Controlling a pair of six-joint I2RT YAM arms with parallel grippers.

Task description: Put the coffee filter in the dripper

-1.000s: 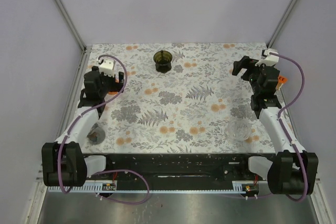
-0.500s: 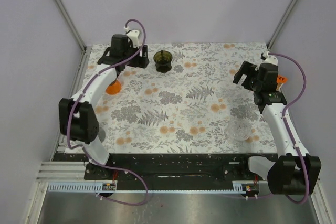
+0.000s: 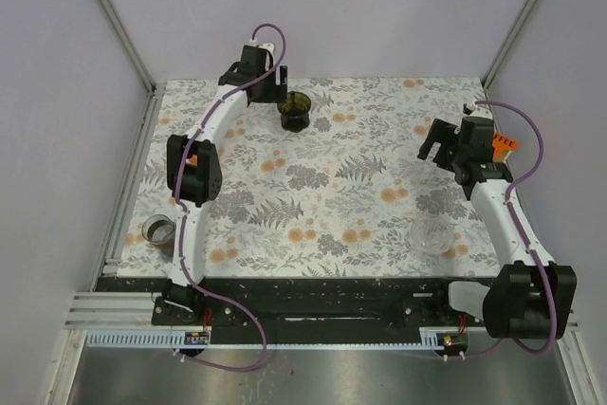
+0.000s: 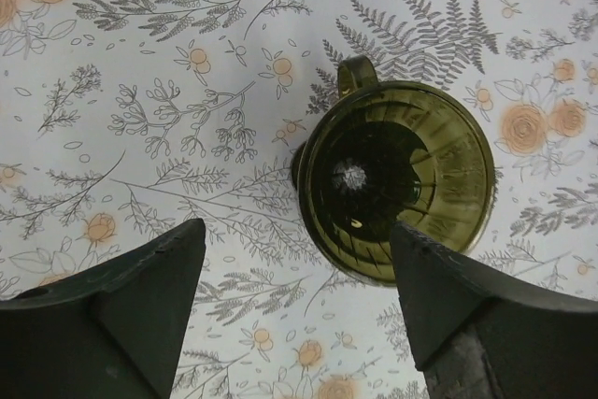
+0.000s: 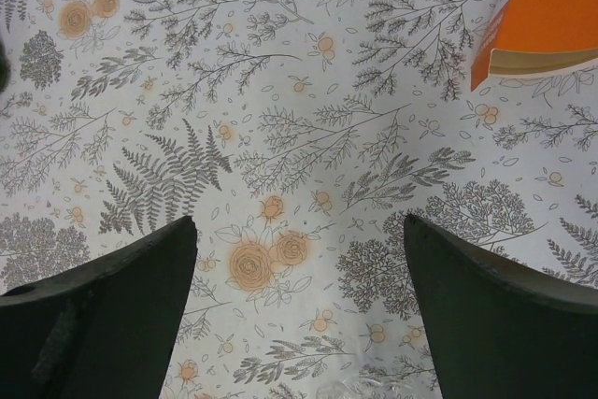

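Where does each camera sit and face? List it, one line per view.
Top external: above, behind the bases, looking down at the table; left gripper, right gripper show.
Left wrist: looks down on the dripper; left gripper open.
Right wrist: looks down on table, orange box; right gripper open.
Shared: top and left wrist show the dripper.

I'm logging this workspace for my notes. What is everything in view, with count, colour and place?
dripper: one, dark olive green, far middle of the table, below the left gripper
clear ribbed item: one, see-through, near right; too small to identify
small round cup: one, clear with a dark inside, near left edge
box: one, orange, right edge beside the right arm
tablecloth: one, white with grey ferns and orange flowers, covering the table
left gripper: one, black, open, above the dripper
right gripper: one, black, open, over bare cloth at the right
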